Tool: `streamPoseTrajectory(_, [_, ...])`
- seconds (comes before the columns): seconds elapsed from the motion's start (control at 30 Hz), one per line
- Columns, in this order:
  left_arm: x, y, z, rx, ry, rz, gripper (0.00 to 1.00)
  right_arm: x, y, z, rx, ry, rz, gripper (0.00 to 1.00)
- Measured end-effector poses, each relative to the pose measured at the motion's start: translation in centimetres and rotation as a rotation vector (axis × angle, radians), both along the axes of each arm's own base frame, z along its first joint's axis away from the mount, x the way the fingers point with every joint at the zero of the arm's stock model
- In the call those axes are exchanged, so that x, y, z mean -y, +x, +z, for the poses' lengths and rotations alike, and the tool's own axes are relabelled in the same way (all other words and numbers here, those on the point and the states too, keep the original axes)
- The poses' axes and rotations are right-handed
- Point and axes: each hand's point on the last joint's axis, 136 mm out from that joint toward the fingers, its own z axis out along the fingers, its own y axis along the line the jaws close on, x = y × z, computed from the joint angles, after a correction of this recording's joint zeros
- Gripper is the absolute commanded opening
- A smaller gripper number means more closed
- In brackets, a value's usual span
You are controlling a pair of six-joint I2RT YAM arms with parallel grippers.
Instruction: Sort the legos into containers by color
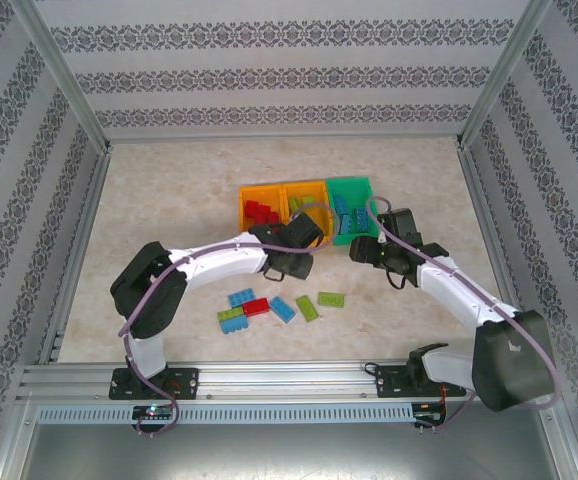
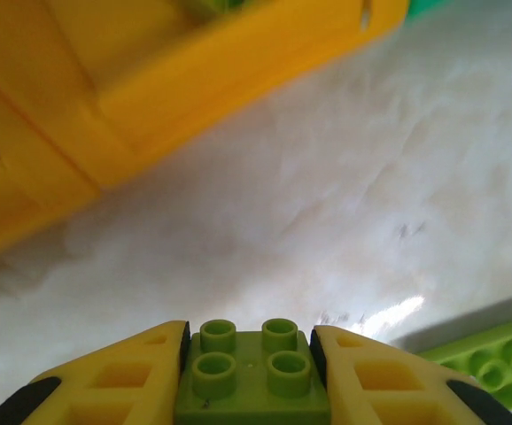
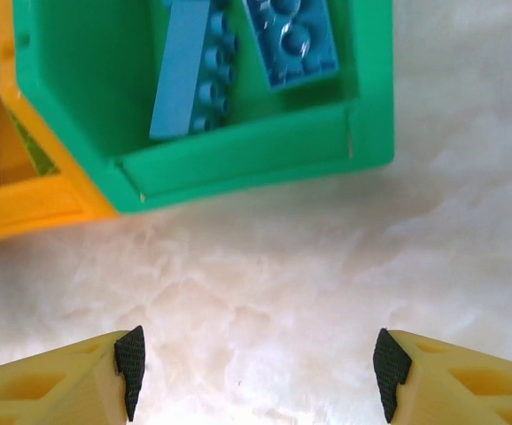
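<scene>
Yellow plastic fingers (image 2: pixel 105 385) of the left gripper (image 2: pixel 250 333) clamp a light-green four-stud plastic brick (image 2: pixel 252 381) by its two flat sides, seen from the left wrist low over the pale marbled table (image 2: pixel 345 221); an orange plastic bin wall (image 2: pixel 194 80) rises ahead and a second light-green brick (image 2: pixel 495 354) lies at right. From the right wrist, the right gripper (image 3: pixel 258 363) hangs wide apart and empty just short of the green plastic bin (image 3: pixel 256 168), which holds three blue bricks (image 3: pixel 190 71). From above, the three joined bins (image 1: pixel 304 186) sit mid-table, red bricks (image 1: pixel 261 211) in the left orange bin (image 1: pixel 242 203), loose bricks (image 1: pixel 282 309) scattered between the arms. Light, rigid and smooth, the held brick probably needs only a side pinch; bin rims and the neighbouring arm look the closest obstacles, with open table toward the bases
</scene>
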Motion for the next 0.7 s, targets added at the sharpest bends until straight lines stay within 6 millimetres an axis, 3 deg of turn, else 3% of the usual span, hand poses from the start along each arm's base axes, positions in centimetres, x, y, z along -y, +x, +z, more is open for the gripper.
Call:
streamPoseTrajectory(0.17, [0.1,5.4,4.8,0.097,-0.075,0.048,0.31,-1.7,-3.0,-1.3,-0.027,0.02,0.023,0.72])
streamPoseTrajectory(0.27, [-0.1,8.6,6.2,0.13,-0.108,0.083,0.32,-2.8,-4.6,-2.3,-0.06,0.028,0.033,0.74])
streamPoseTrajectory(0.5, [0.2,13.5,4.3,0.109,-0.121,0.106,0.34,-5.3,-7.3,-3.6,-0.109,0.041,0.039,0.79])
streamPoseTrajectory(0.7, [1.3,15.1,2.8,0.083,-0.127,0.101,0.39,-6.9,-9.0,-4.7,-0.143,0.019,0.048,0.87])
